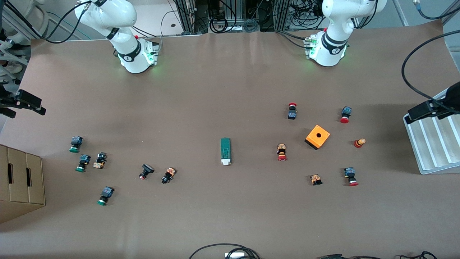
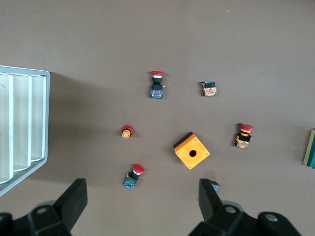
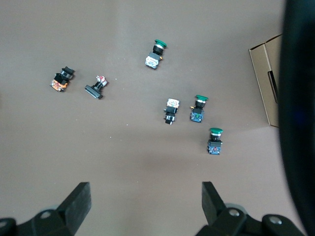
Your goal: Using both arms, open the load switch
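The load switch (image 1: pixel 225 151) lies flat near the middle of the desk (image 1: pixel 230 82), its white block at the end nearer the front camera; nothing touches it. Only its green edge (image 2: pixel 310 155) shows in the left wrist view.

Toward the left arm's end sits an orange box (image 1: pixel 317 136) with a round hole in its top, ringed loosely by red-capped push buttons (image 1: pixel 282 152) and a small orange contact block (image 1: pixel 316 179). A grey ribbed tray (image 1: pixel 431 144) stands at that edge of the desk. Toward the right arm's end lie green-capped push buttons (image 1: pixel 75 144) and a few black ones (image 1: pixel 146 171), all well apart from the switch, with a cardboard box (image 1: pixel 19 183) at that edge.

The left gripper (image 2: pixel 142 201) hangs high over the orange box and red buttons, jaws spread wide and holding nothing. The right gripper (image 3: pixel 146 201) hangs over bare desk beside the green buttons, jaws likewise spread and empty.
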